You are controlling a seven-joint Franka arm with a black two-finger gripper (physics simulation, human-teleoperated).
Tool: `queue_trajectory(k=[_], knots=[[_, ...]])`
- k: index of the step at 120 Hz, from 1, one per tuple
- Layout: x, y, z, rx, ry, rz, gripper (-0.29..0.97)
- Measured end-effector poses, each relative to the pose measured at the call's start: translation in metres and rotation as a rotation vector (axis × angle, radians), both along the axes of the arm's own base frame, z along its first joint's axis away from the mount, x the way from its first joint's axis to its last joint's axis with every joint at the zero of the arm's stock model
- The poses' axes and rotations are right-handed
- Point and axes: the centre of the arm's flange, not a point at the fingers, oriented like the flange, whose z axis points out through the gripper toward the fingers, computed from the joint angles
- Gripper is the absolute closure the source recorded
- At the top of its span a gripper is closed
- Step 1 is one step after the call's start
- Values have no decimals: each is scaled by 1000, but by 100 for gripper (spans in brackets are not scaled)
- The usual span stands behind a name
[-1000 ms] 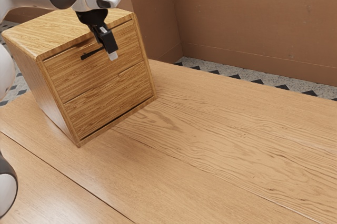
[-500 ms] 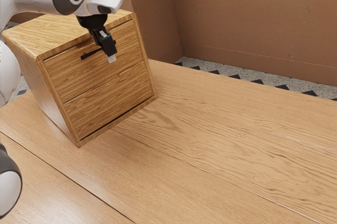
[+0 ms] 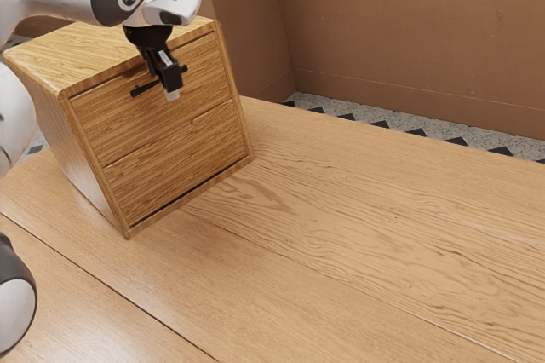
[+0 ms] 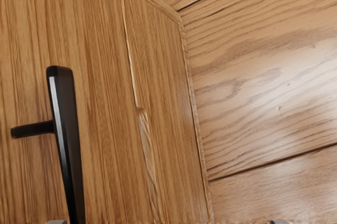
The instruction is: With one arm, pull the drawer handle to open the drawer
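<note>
Wooden cabinet (image 3: 94, 52) has its upper drawer (image 3: 174, 116) flush, not yet pulled out. The black gripper (image 3: 169, 86) sits at the drawer handle (image 3: 145, 88) on the cabinet's front; whether it grips, I cannot tell.

The scene is lit evenly and warmly from about 12 o'clock. The cabinet (image 3: 153, 137) top is rendered brighter than its front, and a thin dark shadow is laid on the table (image 3: 358, 235) along its base. A pale highlight is carried along the handle (image 4: 67, 145) edge.
</note>
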Motion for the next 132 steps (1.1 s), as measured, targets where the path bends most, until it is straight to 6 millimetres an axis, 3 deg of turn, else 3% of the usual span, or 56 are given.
queue_trajectory(k=[53, 96, 132], knots=[[-1, 9, -2, 20, 6, 20, 27], [5, 9, -17, 14, 30, 21, 27], [9, -10, -18, 8, 33, -7, 30]])
